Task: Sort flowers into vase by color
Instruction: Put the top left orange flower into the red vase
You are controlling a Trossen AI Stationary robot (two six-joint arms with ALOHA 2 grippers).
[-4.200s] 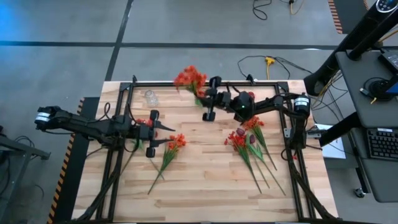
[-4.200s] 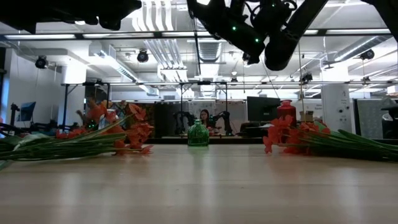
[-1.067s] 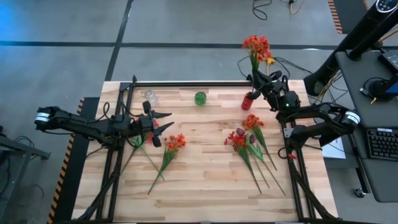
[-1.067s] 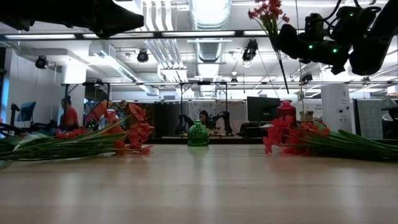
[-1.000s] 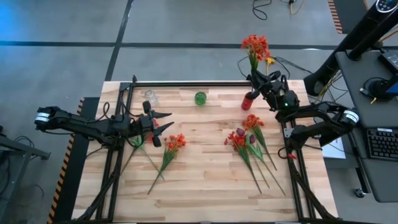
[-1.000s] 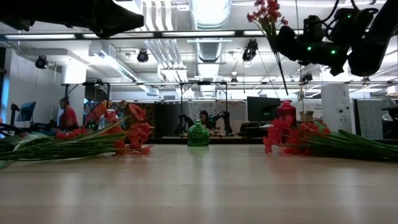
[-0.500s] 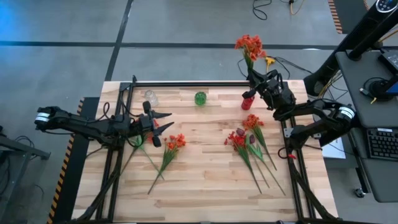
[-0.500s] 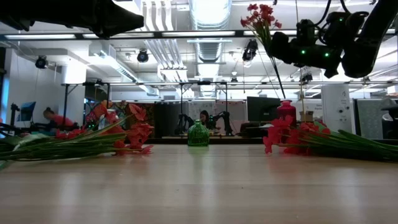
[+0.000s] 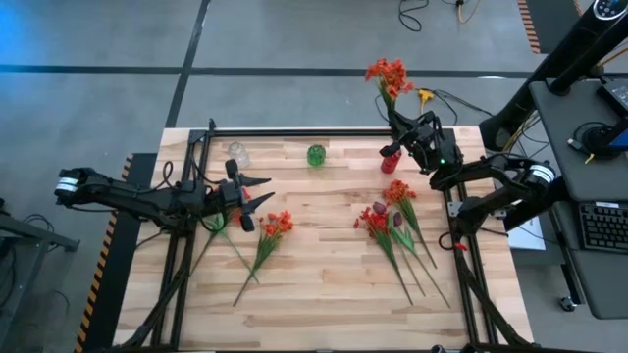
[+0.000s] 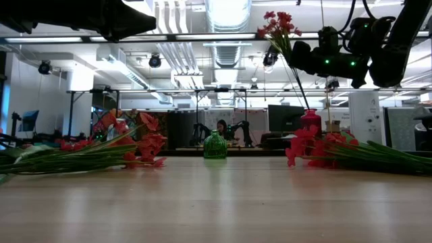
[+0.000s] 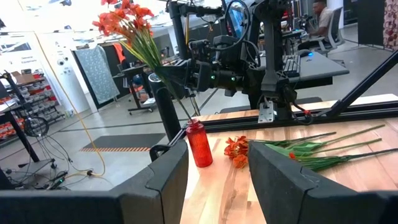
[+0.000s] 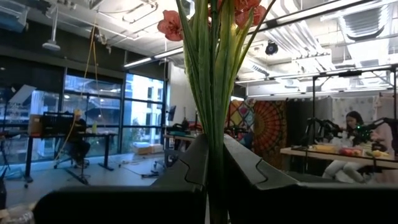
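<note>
My right gripper (image 9: pixel 400 126) is shut on an orange-red flower (image 9: pixel 388 74) above the table's far right corner. Its blooms (image 10: pixel 278 23) stand up, and its thin stem (image 11: pixel 189 102) runs down to the mouth of the red vase (image 9: pixel 391 160). A green vase (image 9: pixel 316 154) and a clear vase (image 9: pixel 237 153) stand along the far edge. More flowers lie flat in a left pile (image 9: pixel 273 227) and a right pile (image 9: pixel 392 221). My left gripper (image 9: pixel 263 191) hovers open and level over the left half, holding nothing. My right gripper pinches the flower's green stems and leaves (image 12: pixel 214 124) between its two fingers, below the blooms. The fingers come from the table's right side, slanting upward, and lie across the stem. The flower stands almost upright and clear of the table, with its lower end (image 11: pixel 193 117) at the red vase's mouth.
A black frame rail (image 9: pixel 294 130) runs along the table's far edge and down both sides. The wooden top (image 9: pixel 314 284) between the two flower piles and toward the near edge is bare. People and desks show in the room behind.
My right gripper, still shut on the flower, has gone toward the table's right and a little down. The blooms have swung toward the right, and the stem's lower end has come down to the red vase's mouth.
</note>
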